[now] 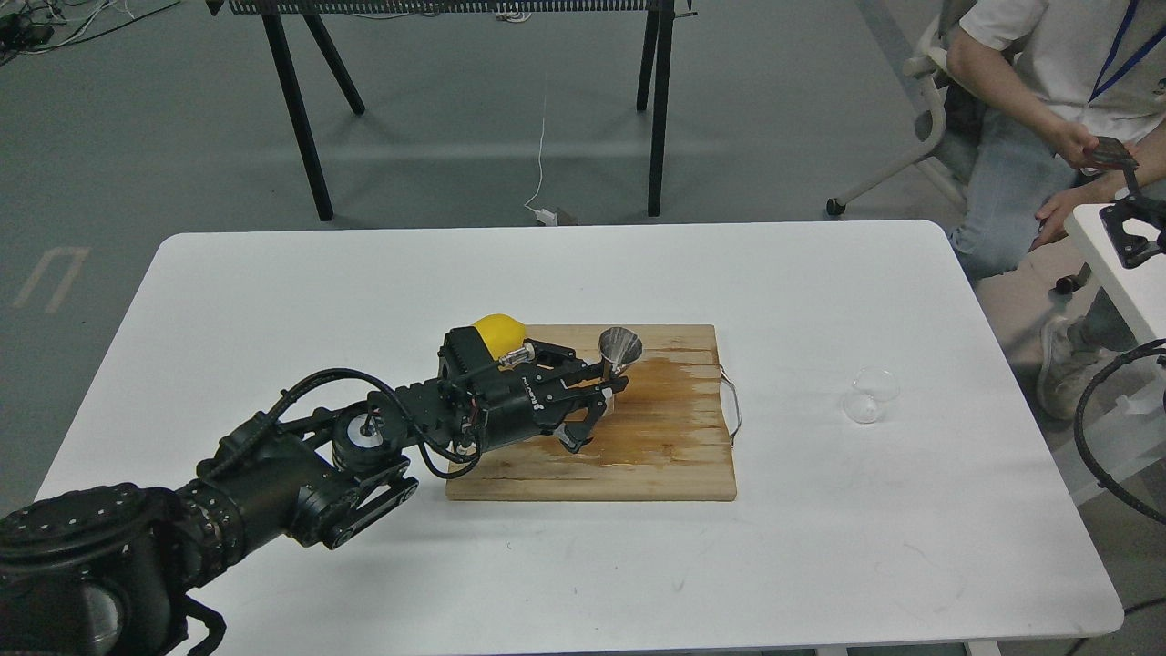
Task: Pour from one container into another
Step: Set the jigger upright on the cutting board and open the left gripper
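Observation:
My left gripper (603, 387) is shut on the steel hourglass jigger (619, 350), gripping it around the waist and lower cone. It holds the jigger upright, low over the wet middle of the wooden cutting board (638, 456); I cannot tell whether its base touches the board. The clear glass cup (869, 394) sits far to the right on the white table (273, 273), with nothing touching it. My right gripper (1130, 232) shows small and dark at the right edge, away from both containers.
A yellow lemon (496, 330) lies at the board's back left corner, partly hidden behind my left wrist. A seated person (1048, 73) is at the back right, beside a second white surface (1107, 264). Black table legs (296, 109) stand on the floor behind.

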Robot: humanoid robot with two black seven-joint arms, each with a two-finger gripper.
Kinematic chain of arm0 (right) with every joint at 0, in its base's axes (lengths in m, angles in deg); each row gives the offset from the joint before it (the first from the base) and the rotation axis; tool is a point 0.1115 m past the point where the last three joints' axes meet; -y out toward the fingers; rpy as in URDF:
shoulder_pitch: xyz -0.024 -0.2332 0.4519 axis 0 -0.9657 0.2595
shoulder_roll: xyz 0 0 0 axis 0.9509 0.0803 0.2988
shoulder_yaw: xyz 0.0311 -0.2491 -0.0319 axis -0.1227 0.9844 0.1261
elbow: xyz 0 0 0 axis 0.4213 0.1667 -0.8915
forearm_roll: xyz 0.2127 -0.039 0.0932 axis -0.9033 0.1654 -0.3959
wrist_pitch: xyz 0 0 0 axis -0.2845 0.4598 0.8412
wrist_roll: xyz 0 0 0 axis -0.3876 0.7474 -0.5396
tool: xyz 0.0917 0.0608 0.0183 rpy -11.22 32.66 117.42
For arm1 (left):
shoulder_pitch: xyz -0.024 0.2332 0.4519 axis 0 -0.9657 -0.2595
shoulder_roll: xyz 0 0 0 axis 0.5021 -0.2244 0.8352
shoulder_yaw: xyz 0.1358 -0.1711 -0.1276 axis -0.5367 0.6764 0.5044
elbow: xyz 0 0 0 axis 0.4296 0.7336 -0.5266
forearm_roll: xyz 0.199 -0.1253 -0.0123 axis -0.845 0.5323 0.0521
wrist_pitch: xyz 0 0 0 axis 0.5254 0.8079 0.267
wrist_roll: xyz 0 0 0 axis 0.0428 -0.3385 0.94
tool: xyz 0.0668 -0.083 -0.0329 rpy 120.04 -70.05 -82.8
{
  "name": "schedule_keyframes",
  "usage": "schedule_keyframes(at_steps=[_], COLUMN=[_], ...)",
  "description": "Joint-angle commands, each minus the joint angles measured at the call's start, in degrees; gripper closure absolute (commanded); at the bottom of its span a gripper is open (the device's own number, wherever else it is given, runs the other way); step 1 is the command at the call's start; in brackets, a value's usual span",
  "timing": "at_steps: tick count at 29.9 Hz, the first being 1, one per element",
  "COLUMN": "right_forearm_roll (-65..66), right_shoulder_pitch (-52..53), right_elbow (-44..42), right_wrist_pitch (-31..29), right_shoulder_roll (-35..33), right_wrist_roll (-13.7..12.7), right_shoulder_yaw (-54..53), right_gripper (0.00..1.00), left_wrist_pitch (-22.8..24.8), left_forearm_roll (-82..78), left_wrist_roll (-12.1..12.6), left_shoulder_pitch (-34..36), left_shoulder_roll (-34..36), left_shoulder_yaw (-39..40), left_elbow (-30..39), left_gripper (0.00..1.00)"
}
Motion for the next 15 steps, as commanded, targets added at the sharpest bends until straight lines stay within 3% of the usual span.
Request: schedule_keyframes(at_steps=[1, 15], right_forearm_roll=[0.0, 0.0], right_shoulder_pitch=[-0.1, -0.3], right_elbow=[0.0, -0.1], right_wrist_pitch=[0.0, 0.0], right_shoulder_roll=[0.0, 0.0], right_wrist_roll=[0.0, 0.0], right_shoulder_yaw=[-0.1, -0.8], right_gripper=[0.0, 0.0], left_wrist_pitch=[0.0, -1.8], left_forearm_roll=[0.0, 0.0], left_wrist_roll=[0.0, 0.0], left_shoulder_pitch=[-0.2, 0.0], left_shoulder_roll=[-0.6, -3.0], left_shoulder_yaw=[-0.1, -4.4], left_elbow=[-0.7, -8.2], left_gripper=[0.91, 0.89])
